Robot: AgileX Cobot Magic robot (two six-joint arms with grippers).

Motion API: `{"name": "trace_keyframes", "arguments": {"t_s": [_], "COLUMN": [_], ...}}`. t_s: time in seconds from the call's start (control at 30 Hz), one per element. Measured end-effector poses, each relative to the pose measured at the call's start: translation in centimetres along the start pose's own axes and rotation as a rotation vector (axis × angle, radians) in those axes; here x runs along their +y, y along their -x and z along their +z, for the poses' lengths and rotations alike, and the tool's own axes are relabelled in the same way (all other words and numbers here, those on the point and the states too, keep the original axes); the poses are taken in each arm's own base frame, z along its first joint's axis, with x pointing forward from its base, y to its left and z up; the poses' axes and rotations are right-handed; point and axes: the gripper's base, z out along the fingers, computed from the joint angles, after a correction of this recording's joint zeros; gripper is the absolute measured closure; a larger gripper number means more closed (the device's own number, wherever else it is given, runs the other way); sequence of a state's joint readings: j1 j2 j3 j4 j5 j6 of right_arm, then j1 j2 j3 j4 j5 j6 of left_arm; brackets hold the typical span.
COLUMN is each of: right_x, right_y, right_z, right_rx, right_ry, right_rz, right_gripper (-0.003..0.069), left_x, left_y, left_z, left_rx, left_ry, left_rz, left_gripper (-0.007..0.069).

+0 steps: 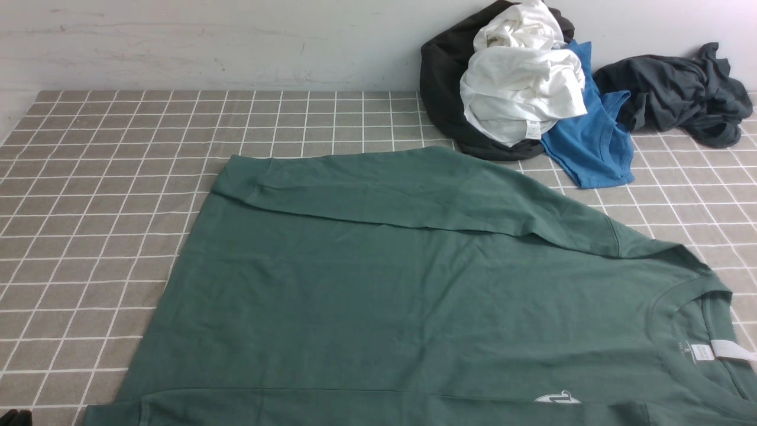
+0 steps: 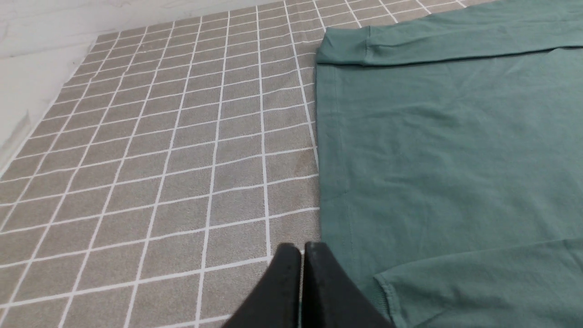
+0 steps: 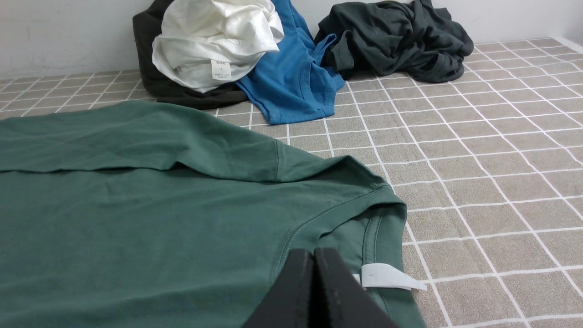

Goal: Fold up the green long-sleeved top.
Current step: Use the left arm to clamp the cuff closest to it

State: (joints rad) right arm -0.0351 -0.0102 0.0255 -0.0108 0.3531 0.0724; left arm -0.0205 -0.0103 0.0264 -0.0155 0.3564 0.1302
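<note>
The green long-sleeved top [image 1: 414, 296] lies flat on the checked cloth, neck to the right, hem to the left. Its far sleeve [image 1: 384, 189] is folded across the body, cuff [image 1: 236, 180] near the hem. The near sleeve lies along the front edge, its cuff [image 2: 387, 291] in the left wrist view. The white neck label [image 1: 730, 350] and the chest print [image 1: 559, 399] show. My left gripper [image 2: 302, 248] is shut and empty, over the cloth just beside the hem [image 2: 325, 159]. My right gripper [image 3: 314, 252] is shut in front of the neck opening, short of the label [image 3: 387, 276].
A pile sits at the back right against the wall: a white garment [image 1: 520, 89] on a black one [image 1: 443, 83], a bright blue tee [image 1: 591, 142] and a charcoal-grey garment [image 1: 674, 94]. The checked tablecloth [image 1: 89, 177] stretches left of the top.
</note>
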Motion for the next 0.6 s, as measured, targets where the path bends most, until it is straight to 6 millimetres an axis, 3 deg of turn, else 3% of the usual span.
{"name": "trace_keyframes", "arguments": {"t_s": [0.17,0.27,0.33,0.37,0.43,0.47,0.6], "right_x": [0.0,0.1,0.2,0.5,0.7,1.0,1.4], "right_y": [0.0,0.0,0.0,0.0,0.1,0.1,0.5], "right_z": [0.0,0.0,0.0,0.0,0.0,-0.1,-0.1], "right_rx": [0.0,0.002,0.004,0.008,0.013,0.027,0.036], "right_ry": [0.0,0.006,0.022,0.056,0.077,0.116,0.17], "right_rz": [0.012,0.068,0.183,0.405,0.541,0.772,1.068], "right_gripper": [0.0673,0.0673,0.0673,0.0673,0.0673,0.0673,0.0673], "left_x": [0.0,-0.2,-0.5,-0.8,-0.9,-1.1,-1.3], "left_y": [0.1,0.2,0.5,1.0,1.3,1.6,1.9], "left_z": [0.0,0.0,0.0,-0.1,-0.1,-0.2,-0.3], "left_rx": [-0.012,-0.026,-0.052,-0.086,-0.097,-0.104,-0.104], "left_ry": [-0.004,-0.027,-0.068,-0.121,-0.152,-0.198,-0.251], "left_rz": [-0.031,-0.149,-0.349,-0.625,-0.783,-1.004,-1.204], "left_gripper": [0.0631,0.0631,0.0631,0.0631,0.0631,0.0631,0.0631]}}
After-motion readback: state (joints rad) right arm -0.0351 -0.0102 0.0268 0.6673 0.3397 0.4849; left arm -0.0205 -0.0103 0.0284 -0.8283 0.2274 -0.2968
